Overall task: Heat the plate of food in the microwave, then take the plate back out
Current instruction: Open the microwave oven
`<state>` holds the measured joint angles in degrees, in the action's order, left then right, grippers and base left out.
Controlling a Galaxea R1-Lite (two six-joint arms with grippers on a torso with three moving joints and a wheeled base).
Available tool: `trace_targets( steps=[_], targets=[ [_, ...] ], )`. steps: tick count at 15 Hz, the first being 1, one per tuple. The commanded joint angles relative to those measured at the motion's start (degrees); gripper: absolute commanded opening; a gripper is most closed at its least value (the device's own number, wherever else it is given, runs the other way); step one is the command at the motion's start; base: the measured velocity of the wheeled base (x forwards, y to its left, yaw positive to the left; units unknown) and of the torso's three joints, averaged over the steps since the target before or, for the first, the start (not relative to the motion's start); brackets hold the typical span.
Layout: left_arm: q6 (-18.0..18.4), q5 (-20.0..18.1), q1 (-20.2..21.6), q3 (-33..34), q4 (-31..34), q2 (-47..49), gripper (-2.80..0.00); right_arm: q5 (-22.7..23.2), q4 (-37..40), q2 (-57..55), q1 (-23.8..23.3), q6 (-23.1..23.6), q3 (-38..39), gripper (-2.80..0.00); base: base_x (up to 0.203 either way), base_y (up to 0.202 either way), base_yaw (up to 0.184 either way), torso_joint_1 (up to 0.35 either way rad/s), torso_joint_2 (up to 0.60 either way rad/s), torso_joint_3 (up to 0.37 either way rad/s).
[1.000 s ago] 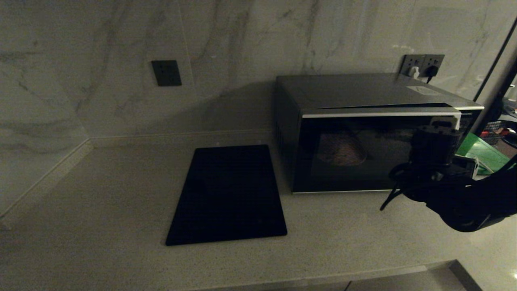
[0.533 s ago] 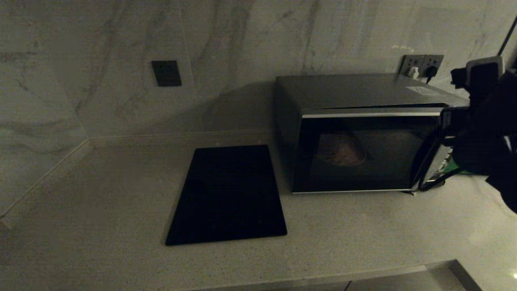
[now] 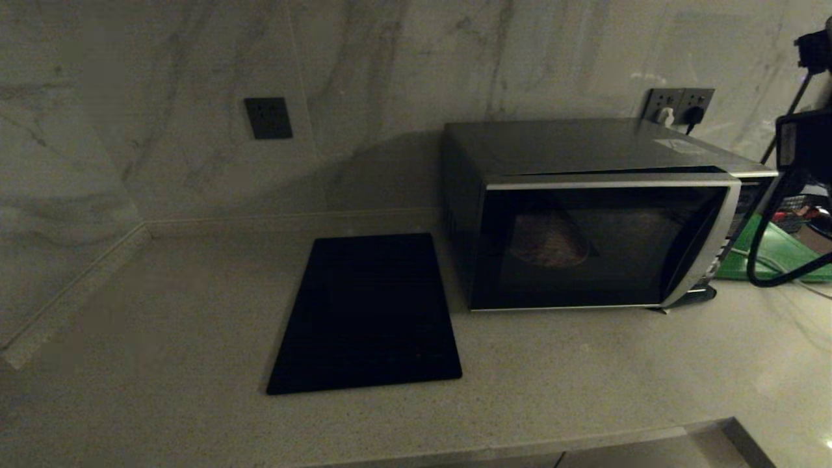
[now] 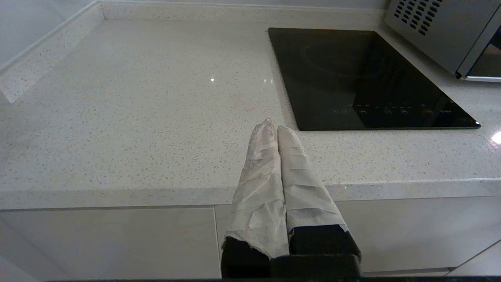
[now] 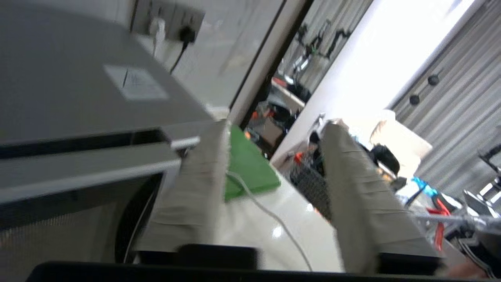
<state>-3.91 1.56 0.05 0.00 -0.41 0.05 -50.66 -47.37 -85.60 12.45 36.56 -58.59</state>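
1. the microwave sits on the desk, door shut, the plate of food dimly visible inside.
2. the right pincer hangs spread wide and empty beside the microwave's top right corner.
3. the left pincer is pressed closed, empty, at the desk's front edge.

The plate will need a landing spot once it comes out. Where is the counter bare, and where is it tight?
Bare counter runs from the left wall to the black panel, and along the front edge before the microwave. Right of the microwave it is tight: green board, cable, right gripper. The left gripper idles at the front edge.
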Motion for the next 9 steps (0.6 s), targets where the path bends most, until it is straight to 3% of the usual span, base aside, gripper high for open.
trace_targets(
  steps=[1, 6, 9],
  targets=[
    [-0.04, 0.02, -0.05, 0.0, -0.09, 0.04, -2.8, 1.58, -0.31, 3.22, 0.18, 0.91, -0.52, -2.8, 0.0, 0.0, 0.0, 0.0, 0.0, 0.0],
    [-0.04, 0.02, 0.04, 0.0, -0.11, 0.04, -2.8, 2.39, -1.14, 4.39, 0.12, 0.1, -0.75, -2.8, 0.0, 0.0, 0.0, 0.0, 0.0, 0.0],
    [-0.04, 0.02, 0.04, 0.0, -0.11, 0.04, -2.8, 3.2, 0.86, 3.13, 0.12, 0.21, -5.29, -2.8, 0.0, 0.0, 0.0, 0.0, 0.0, 0.0]
  ],
)
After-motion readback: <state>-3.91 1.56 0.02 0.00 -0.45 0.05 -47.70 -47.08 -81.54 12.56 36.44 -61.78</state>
